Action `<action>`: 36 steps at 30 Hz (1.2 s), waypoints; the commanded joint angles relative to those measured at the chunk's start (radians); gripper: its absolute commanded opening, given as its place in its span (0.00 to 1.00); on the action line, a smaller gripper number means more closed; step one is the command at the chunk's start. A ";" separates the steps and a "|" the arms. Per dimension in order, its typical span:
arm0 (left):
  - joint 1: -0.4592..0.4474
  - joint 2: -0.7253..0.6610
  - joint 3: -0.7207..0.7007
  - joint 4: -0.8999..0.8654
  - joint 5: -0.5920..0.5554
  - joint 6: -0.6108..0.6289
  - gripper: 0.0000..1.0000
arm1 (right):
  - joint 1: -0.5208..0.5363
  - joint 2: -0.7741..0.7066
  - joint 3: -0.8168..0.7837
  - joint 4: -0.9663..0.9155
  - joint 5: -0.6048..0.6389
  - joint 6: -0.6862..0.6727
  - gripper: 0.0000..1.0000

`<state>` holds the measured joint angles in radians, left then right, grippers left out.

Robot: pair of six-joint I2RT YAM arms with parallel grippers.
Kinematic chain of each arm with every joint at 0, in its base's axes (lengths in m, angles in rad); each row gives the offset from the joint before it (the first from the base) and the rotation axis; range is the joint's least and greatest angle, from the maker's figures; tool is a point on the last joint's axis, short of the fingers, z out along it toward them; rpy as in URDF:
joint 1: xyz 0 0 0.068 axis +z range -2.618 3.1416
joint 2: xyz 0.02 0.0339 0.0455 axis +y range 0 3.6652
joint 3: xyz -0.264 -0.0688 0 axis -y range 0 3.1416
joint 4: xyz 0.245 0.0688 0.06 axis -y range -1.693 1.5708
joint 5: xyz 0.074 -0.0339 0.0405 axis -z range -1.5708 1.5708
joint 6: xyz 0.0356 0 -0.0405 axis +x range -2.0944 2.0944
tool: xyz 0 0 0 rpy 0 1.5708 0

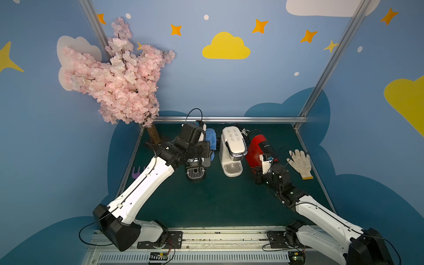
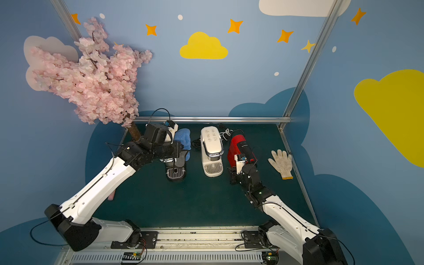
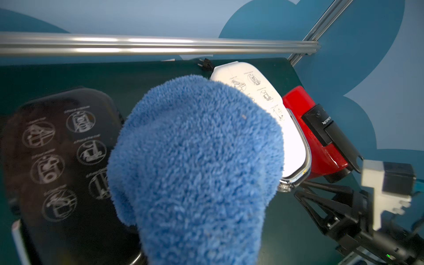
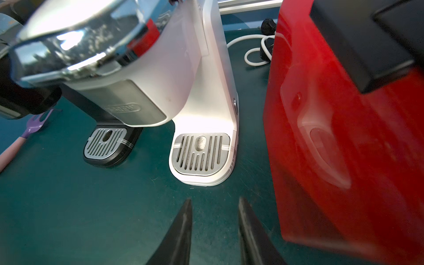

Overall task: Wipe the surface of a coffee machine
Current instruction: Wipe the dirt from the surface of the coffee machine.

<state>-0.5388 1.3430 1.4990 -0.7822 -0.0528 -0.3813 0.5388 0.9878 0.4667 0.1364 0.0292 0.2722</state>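
Dark green table (image 1: 218, 202) lies open before both tools, a metal rail (image 1: 229, 119) closing its far edge; the left tool (image 1: 205, 137) pinches a blue cloth (image 3: 195, 160) just beside the coffee machine (image 1: 232, 149), cream-white, chrome-banded, upright; the right tool (image 4: 214, 206), slightly spread and empty, faces its grille (image 4: 199, 153)

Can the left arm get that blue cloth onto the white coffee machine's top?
Probably yes: the blue cloth it holds hangs right beside the white coffee machine, with nothing standing between them.

Top views look down; close wrist views share the coffee machine (image 4: 213, 96).
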 commanded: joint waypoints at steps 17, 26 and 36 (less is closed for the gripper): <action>0.240 0.042 -0.012 -0.152 0.272 -0.015 0.03 | 0.007 0.043 0.037 -0.019 0.020 0.008 0.34; 0.269 0.214 0.092 -0.142 0.231 0.010 0.03 | 0.006 0.026 0.035 -0.032 0.048 0.009 0.34; 0.355 0.279 0.082 -0.082 0.090 0.048 0.03 | 0.006 0.016 0.032 -0.035 0.057 0.016 0.34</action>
<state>-0.2329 1.5703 1.6215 -0.8341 0.1619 -0.3618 0.5388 1.0203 0.4717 0.1070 0.0723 0.2829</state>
